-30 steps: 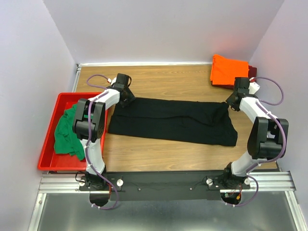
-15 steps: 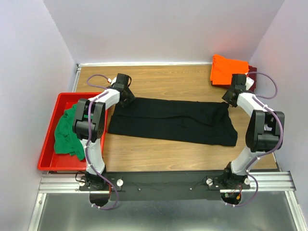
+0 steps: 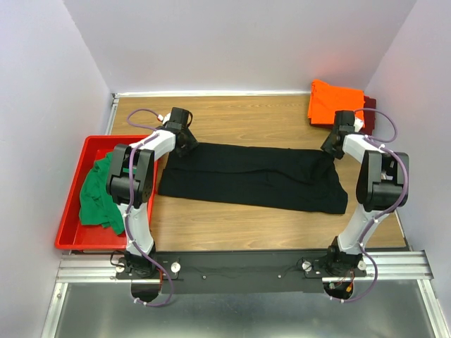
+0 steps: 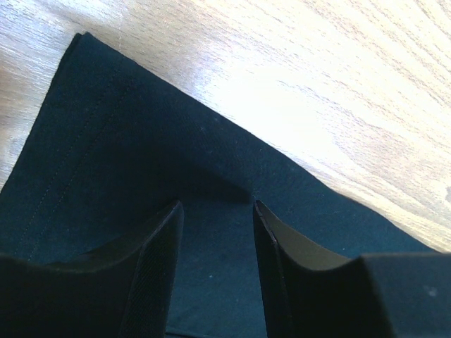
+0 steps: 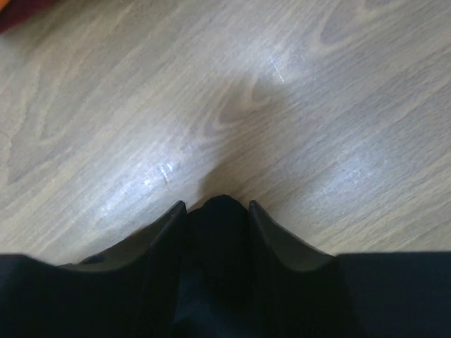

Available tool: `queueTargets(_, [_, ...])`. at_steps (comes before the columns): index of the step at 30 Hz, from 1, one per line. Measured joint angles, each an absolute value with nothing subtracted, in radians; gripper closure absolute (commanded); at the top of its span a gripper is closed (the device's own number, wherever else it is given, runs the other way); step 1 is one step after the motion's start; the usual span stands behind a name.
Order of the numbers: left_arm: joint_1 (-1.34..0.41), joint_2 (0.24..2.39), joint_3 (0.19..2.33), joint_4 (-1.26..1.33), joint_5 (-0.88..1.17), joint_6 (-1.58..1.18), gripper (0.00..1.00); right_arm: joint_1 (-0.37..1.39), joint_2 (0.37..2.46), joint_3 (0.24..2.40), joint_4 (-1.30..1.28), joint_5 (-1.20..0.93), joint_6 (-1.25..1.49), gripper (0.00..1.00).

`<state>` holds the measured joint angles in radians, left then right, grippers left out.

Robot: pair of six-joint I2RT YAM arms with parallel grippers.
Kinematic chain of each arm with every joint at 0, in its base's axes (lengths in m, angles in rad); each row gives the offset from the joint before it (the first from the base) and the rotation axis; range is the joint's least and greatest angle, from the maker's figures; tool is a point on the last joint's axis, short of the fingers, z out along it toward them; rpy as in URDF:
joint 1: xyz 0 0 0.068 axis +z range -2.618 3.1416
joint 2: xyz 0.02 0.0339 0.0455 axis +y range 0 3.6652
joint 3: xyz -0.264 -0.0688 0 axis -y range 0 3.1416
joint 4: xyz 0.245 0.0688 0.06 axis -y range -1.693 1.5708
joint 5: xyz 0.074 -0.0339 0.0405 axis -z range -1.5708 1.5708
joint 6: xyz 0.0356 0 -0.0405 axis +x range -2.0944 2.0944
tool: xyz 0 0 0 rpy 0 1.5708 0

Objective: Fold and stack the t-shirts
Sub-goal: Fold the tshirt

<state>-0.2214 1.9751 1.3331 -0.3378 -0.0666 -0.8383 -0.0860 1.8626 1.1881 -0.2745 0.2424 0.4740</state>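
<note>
The black t-shirt (image 3: 254, 176) lies spread out in a long band across the middle of the table. My left gripper (image 3: 184, 145) is over its far left corner, jaws open, with flat black cloth (image 4: 106, 141) below and between the fingers (image 4: 215, 204). My right gripper (image 3: 330, 148) is at the shirt's far right corner and is part open around a bunch of black cloth (image 5: 217, 225) that fills the gap at its fingertips (image 5: 216, 205). The folded orange t-shirt (image 3: 335, 102) lies at the back right on top of the maroon one (image 3: 370, 105). The green t-shirt (image 3: 97, 191) lies crumpled in the tray.
A red plastic tray (image 3: 74, 201) stands at the table's left edge. Walls close off the table at the back and both sides. Bare wood (image 3: 246, 116) shows behind the black shirt and in front of it.
My right gripper has shifted a little left and down to the shirt's corner. The left arm and the shirt have not moved.
</note>
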Motion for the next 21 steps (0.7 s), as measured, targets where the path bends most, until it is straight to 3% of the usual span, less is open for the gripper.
queueTargets(1, [-0.221, 1.975, 1.333, -0.338, -0.067, -0.838, 0.47, -0.086, 1.861, 1.185, -0.274, 0.242, 0.477, 0.67])
queueTargets(2, [-0.221, 1.975, 1.333, -0.338, -0.067, -0.838, 0.47, -0.086, 1.857, 1.179, -0.274, 0.243, 0.484, 0.81])
queueTargets(3, [-0.221, 1.975, 1.333, -0.338, -0.067, -0.838, 0.47, -0.086, 1.854, 1.172, -0.275, 0.243, 0.489, 0.89])
queueTargets(6, [-0.221, 1.975, 1.333, -0.338, -0.067, -0.839, 0.47, -0.086, 1.819, 1.145, -0.286, 0.245, 0.512, 1.0])
queueTargets(17, [-0.221, 1.975, 1.333, -0.337, -0.067, -0.839, 0.47, -0.08, 1.541, 1.124, -0.319, 0.286, 0.576, 0.98])
queueTargets(19, [-0.221, 1.975, 1.333, -0.337, -0.067, -0.839, 0.47, -0.078, 1.52, 1.122, -0.32, 0.312, 0.584, 0.86])
queueTargets(21, [-0.221, 1.975, 1.333, -0.337, -0.067, -0.839, 0.47, -0.077, 1.522, 1.119, -0.324, 0.327, 0.588, 0.81])
